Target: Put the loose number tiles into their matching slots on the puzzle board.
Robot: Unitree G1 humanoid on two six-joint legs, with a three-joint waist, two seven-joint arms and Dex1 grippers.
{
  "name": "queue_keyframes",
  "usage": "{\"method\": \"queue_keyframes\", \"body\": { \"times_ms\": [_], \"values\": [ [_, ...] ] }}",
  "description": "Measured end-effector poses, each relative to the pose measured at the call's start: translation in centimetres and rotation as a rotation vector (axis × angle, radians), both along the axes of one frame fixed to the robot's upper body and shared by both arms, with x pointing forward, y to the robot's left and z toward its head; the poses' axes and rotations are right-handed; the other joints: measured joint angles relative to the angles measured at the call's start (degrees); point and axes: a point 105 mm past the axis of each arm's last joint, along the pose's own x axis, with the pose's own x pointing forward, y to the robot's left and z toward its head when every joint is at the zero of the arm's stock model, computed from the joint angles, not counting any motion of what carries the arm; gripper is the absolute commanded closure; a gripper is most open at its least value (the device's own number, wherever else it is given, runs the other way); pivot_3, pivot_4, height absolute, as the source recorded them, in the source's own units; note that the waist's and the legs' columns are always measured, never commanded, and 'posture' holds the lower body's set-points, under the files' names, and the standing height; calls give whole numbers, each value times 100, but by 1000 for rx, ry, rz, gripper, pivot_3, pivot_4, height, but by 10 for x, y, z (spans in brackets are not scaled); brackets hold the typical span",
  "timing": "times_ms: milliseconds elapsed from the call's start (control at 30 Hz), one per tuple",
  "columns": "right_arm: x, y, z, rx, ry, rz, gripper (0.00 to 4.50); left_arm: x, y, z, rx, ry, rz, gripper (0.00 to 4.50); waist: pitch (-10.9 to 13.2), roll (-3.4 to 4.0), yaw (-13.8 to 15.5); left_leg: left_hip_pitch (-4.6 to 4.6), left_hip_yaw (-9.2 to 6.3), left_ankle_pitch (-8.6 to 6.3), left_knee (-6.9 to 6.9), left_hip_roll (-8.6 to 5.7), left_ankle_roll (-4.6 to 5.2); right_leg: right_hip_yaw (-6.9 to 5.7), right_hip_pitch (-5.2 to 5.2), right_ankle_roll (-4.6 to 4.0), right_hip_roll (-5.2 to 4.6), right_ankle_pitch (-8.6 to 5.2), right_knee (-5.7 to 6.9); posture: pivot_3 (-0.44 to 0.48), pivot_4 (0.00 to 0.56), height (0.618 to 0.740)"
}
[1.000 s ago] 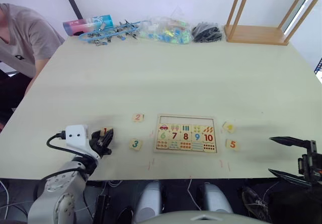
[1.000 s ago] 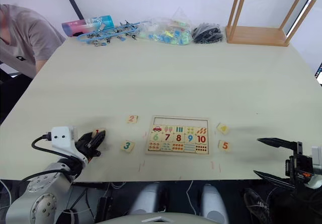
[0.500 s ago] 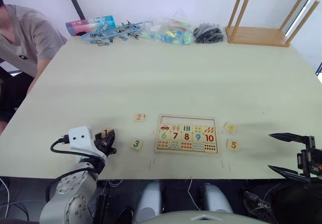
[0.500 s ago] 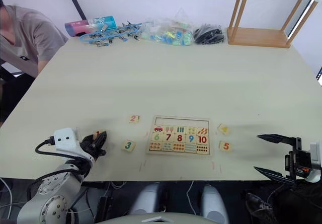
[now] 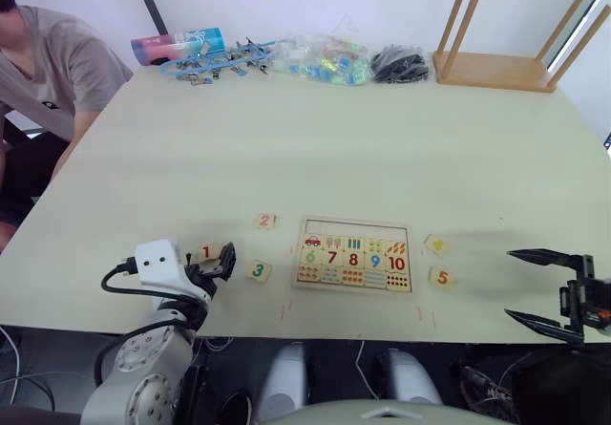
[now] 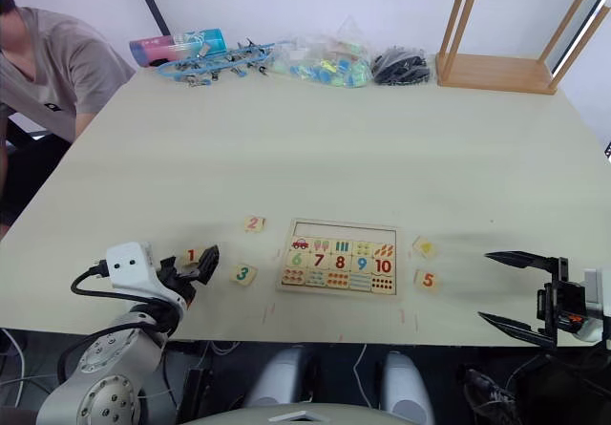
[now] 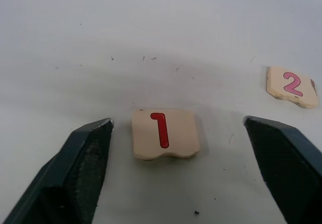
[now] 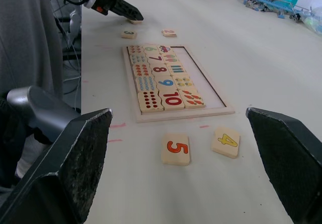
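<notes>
Figure: Left gripper poised over tile 1, no loose tile yet placed.

The table (image 5: 382,158) carries the puzzle board (image 5: 353,223) near its near edge; the board's far row of slots (image 5: 354,230) lies empty. To the board's left lie tile 2 (image 5: 264,221), tile 3 (image 5: 258,271) and tile 1 (image 5: 206,252); to its right, tile 4 (image 5: 436,244) and tile 5 (image 5: 440,276). The left gripper (image 7: 176,148) straddles tile 1, jaws spread wide and clear of it on both sides. The right gripper (image 5: 539,286) waits at the near right, jaws likewise apart, empty. Likely risks: the tile is thin and flat, so closing fingers may skid over it or push it away; a tilted grasp could jam it at a slot's rim or nudge the board.
</notes>
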Motion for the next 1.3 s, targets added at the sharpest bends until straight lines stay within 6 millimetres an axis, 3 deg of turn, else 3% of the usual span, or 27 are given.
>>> {"method": "queue_keyframes", "body": {
  "times_ms": [200, 500, 833, 1100, 1300],
  "values": [
    [0, 5, 1, 10, 2, 11, 0, 2, 6, 20, 103, -64, -239, 75, 10, 22, 0, 0, 3, 1, 0, -4, -1, -13, 0, 0, 10, -2, 0, 0, 150, 737],
    [1, 8, 4, 17, -3, 13, 0, 10, 37, 20, 226, -44, -614, 75, 14, 27, 0, 2, 16, 1, -1, -2, -1, -14, -10, 1, 20, -2, 0, 0, 150, 737],
    [5, 20, 15, 59, -12, -12, 0, 15, 52, 23, 346, -9, -1283, 75, 18, 28, 2, 4, 61, 0, -8, 5, 0, 11, -25, 6, 31, 0, 0, 0, 150, 737],
    [1, 21, 11, 58, 2, -22, 0, 27, 70, 8, 464, 68, -1395, 75, 25, 17, -4, 5, 71, 0, -9, 7, 1, 20, -31, 27, 41, 13, 3, 0, 150, 737],
    [3, 22, 12, 54, -9, -19, 0, 41, 81, 10, 539, 87, -1392, 75, 27, 13, -1, 4, 73, 0, -9, 8, 2, 23, -33, 33, 41, 16, 4, 0, 150, 737]
  ]
}}
